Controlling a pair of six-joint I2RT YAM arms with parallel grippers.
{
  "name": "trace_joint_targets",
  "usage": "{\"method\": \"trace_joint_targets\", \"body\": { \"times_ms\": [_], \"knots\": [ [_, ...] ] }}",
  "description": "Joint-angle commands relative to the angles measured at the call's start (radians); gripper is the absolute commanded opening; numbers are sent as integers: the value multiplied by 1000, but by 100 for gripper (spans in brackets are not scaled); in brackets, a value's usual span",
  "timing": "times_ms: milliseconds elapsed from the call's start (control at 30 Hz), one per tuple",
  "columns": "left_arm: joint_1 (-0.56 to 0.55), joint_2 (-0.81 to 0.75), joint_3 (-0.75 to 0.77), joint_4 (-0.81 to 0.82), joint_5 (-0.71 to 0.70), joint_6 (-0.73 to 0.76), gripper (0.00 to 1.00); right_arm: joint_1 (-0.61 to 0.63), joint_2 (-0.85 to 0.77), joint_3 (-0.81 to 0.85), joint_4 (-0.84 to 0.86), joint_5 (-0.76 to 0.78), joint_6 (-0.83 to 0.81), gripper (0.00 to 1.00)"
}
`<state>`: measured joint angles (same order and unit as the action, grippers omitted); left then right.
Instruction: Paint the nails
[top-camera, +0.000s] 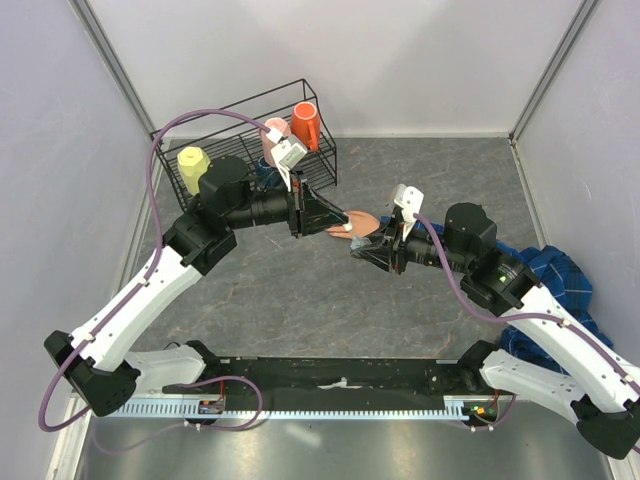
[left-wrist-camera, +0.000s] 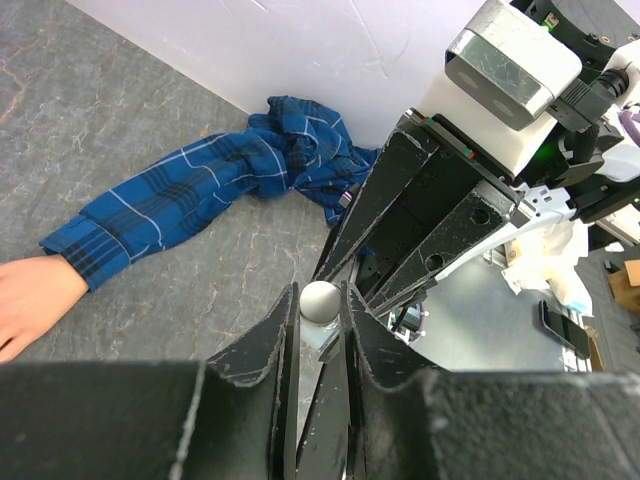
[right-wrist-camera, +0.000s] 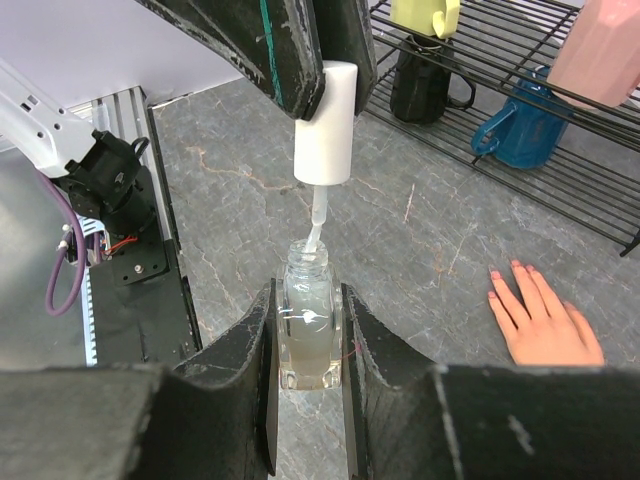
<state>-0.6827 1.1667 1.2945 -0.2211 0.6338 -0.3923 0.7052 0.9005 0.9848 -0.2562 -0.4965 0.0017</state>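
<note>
Two hands meet over the middle of the table. The right hand is clamped firmly on the small clear bottle and holds it upright. The left hand, narrowed to a pinch, grips the white cap. The brush stem hangs from the cap into the bottle's neck. I cannot tell how deep the bristles sit in the pale liquid.

The fake hand lies flat on the table at 3 o'clock from the bottle in the right wrist view, fingers pointing to about 11 o'clock. The nails are the pink tips at the near ends of those fingers, bare table all around. The blue plaid sleeve trails away behind. The wire rack of cups sits up at 1 o'clock, well apart.

This reads as the loading step, so here is how to do it well:
- Lift the brush straight up along the line of the neck, since the stem leans slightly and could scrape the glass.
- Touch the bristles to the inner rim on the way out, so no drop falls on the table.
- Keep the right hand fixed; a tilted bottle spills.
- Carry the brush across to 3 o'clock and come down shallow on one nail.
- Stroke from base to tip, lightly, because the fake hand looks loose and may slide.
</note>
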Motion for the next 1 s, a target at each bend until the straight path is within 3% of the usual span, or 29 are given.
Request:
{"method": "trace_joint_targets", "body": {
  "times_ms": [0,967],
  "knots": [
    [-6,-1,-1,43,15,-26,2,7,-15,23,46,-11,-12,0],
    [-28,2,-70,115,30,-79,2,7,-31,14,89,-14,27,0]
  ]
}}
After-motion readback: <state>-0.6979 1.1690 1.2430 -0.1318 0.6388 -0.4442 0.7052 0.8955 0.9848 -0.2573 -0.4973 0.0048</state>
